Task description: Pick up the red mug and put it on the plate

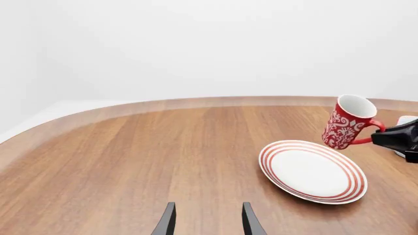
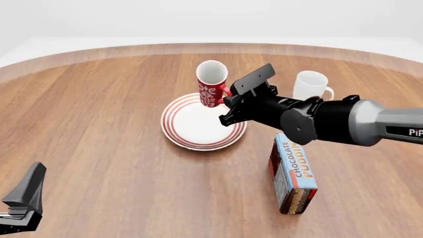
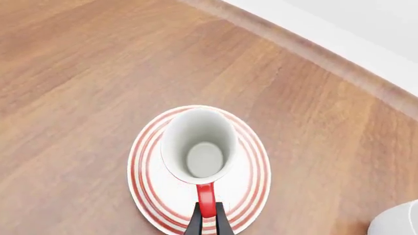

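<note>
The red mug [image 2: 211, 84], patterned in white, hangs slightly tilted over the far part of the plate [image 2: 198, 130], a white disc with red rings at its rim. My right gripper [image 2: 228, 101] is shut on the mug's red loop handle [image 3: 205, 198]. From the right wrist view I look straight down into the red mug [image 3: 199, 147], with the plate [image 3: 140, 171] under it. The left wrist view shows the red mug [image 1: 346, 125] held off the plate [image 1: 312, 171]. My left gripper [image 1: 205, 208] is open and holds nothing, low at the near left of the table.
A plain white mug [image 2: 310, 85] stands to the right of the plate, behind my right arm. A chocolate pudding box [image 2: 294, 176] stands upright at the near right. The wooden table's straight edge runs across the back.
</note>
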